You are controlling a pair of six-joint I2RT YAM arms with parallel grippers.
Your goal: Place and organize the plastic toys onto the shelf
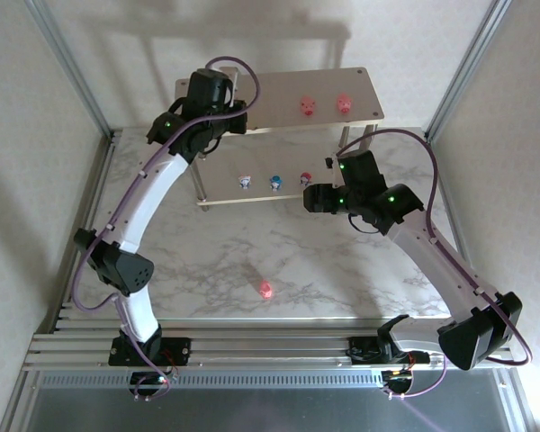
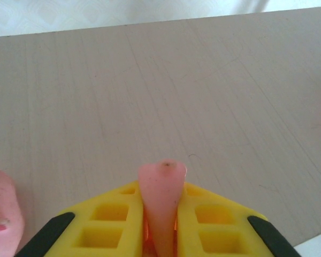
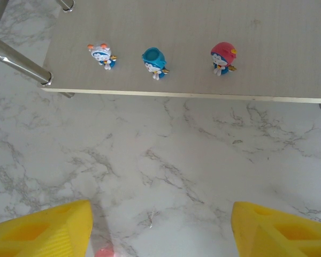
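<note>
The shelf has an upper board [image 1: 279,85] and a lower board [image 1: 229,196]. My left gripper [image 2: 161,214] hangs low over the upper board [image 2: 150,80], shut on a pink toy [image 2: 161,187]. Another pink toy [image 2: 2,214] stands at its left. Two pink toys [image 1: 308,106] [image 1: 344,104] stand on the right of the upper board. On the lower board [image 3: 203,32] stand a whitish-blue toy [image 3: 102,55], a blue toy [image 3: 155,62] and a red toy [image 3: 222,58]. My right gripper [image 3: 160,230] is open over the table in front of them. One pink toy [image 1: 266,290] lies on the table.
The marble table [image 1: 342,270] runs from the shelf to the rail at the arm bases [image 1: 270,346]. Thin silver legs [image 3: 16,61] stand at the shelf corners. Frame posts [image 1: 72,67] and pale walls close in both sides.
</note>
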